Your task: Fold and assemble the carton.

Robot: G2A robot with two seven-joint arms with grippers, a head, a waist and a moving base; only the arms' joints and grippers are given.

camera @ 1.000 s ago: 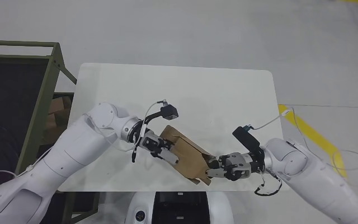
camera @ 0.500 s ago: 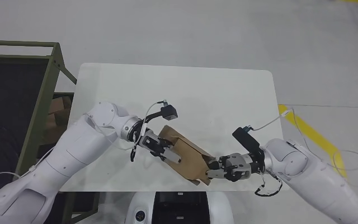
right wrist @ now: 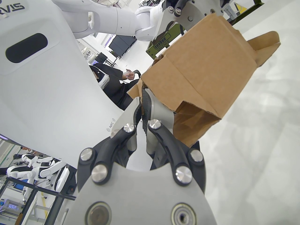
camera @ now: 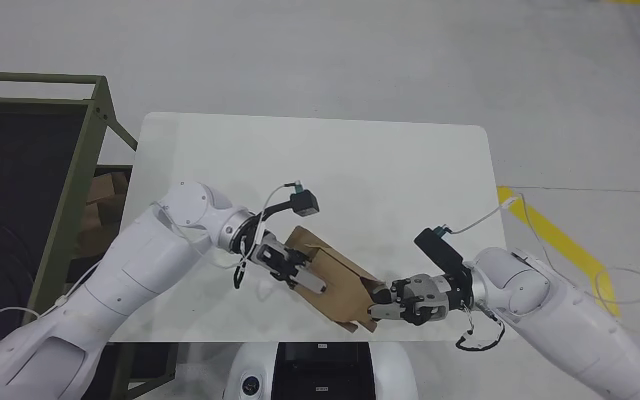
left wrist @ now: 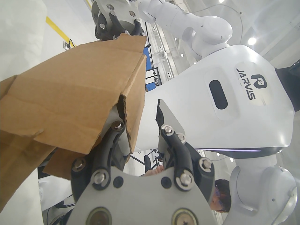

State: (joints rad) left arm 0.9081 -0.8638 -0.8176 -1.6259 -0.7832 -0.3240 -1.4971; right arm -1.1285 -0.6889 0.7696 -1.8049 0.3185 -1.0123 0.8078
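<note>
Carton (camera: 335,275): brown cardboard, partly opened into a tube, with flaps loose at both ends. It lies on a diagonal at the near edge of the counter (camera: 400,170), between the two pincers.
Left pincer (left wrist: 140,115): at the carton's left, farther end. The jaws stand apart and straddle one wall without clamping it, with one finger inside.
Right pincer (right wrist: 141,104): at the right, nearer end. The jaws are closed on a carton edge.

The carton (camera: 335,280) is plain brown corrugated cardboard, half opened into a flattish sleeve, with loose flaps at both ends. It sits slantwise over the table (camera: 380,170), one end toward the table's middle, the other close to its near edge.
</note>
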